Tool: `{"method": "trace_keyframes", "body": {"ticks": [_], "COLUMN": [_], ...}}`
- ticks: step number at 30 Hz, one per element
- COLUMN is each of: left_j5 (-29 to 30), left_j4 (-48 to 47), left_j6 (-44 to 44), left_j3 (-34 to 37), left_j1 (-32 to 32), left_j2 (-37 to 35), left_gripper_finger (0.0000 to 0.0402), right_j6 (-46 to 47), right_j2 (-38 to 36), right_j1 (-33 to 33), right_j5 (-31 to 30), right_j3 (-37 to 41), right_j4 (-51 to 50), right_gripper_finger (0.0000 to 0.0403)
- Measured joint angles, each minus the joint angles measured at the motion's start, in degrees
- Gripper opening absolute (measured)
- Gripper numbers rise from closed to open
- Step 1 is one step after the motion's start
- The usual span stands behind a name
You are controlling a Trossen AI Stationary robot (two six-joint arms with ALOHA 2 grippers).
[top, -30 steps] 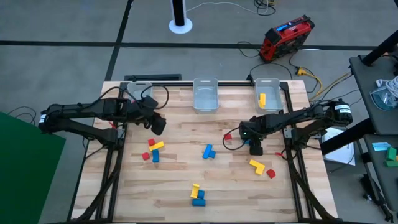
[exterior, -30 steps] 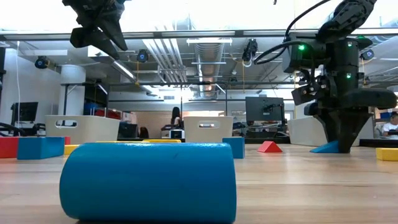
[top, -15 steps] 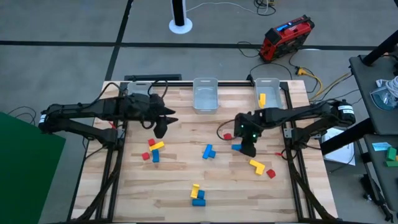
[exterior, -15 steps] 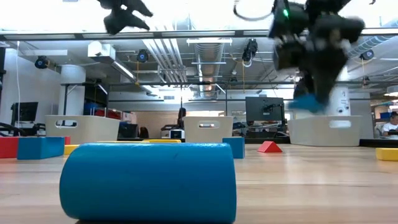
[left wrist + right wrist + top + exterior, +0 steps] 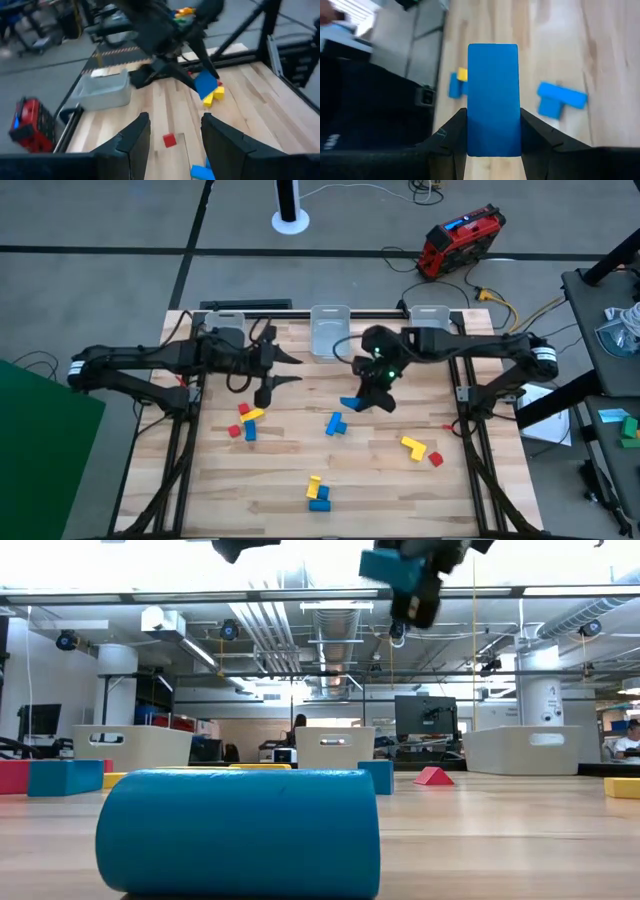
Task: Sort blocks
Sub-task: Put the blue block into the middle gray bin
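My right gripper [image 5: 366, 401] clenched on a blue block [image 5: 493, 99], held in the air near the middle bin [image 5: 329, 336]. My left gripper [image 5: 287, 369] spread wide, empty, above the table [image 5: 290, 470].

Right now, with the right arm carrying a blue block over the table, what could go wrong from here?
1. The right gripper holds the blue block only by its lower end; a fast swing might loosen it, so it could fall among the loose blocks.
2. The left gripper, open, hangs close by in the high view; the arms could collide near the middle bin.
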State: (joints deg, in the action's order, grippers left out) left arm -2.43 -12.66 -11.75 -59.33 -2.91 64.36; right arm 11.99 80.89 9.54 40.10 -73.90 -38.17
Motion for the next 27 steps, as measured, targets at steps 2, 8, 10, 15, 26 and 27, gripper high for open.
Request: {"method": "trace_keyframes", "body": {"ticks": [2, 8, 10, 15, 26, 27], "left_j5": [-0.14, -0.17, -0.18, -0.18, -0.57, -0.51], "left_j4": [1.81, 6.53, 8.45, 9.63, 4.22, 3.18], "left_j6": [-2.22, -4.28, -4.64, -7.71, -11.76, -11.76], "left_j3": [0.00, 0.00, 0.00, 0.00, -6.78, -7.41], "left_j1": [0.85, 2.98, 3.40, 4.65, 5.58, 5.58], "left_j2": [1.19, 4.58, 5.59, 7.98, 12.51, 12.82], "left_gripper_finger": [0.0155, 0.0155, 0.0155, 0.0155, 0.0155, 0.0155], "right_j6": [0.88, 3.50, 3.52, 3.54, 4.96, 5.00], "right_j2": [1.02, 4.83, 6.05, 9.38, 14.02, 14.03], "right_j1": [0.55, 1.45, 1.62, 1.65, 2.09, 2.23], "right_j5": [1.38, 7.99, 9.25, 11.67, 14.44, 14.39], "right_j3": [-2.31, -8.37, -9.86, -13.50, -16.86, -16.86], "right_j4": [-0.07, 0.28, -0.03, 0.84, 3.10, 3.35], "right_gripper_finger": [0.0126, 0.0126, 0.0126, 0.0126, 0.0126, 0.0126]}}
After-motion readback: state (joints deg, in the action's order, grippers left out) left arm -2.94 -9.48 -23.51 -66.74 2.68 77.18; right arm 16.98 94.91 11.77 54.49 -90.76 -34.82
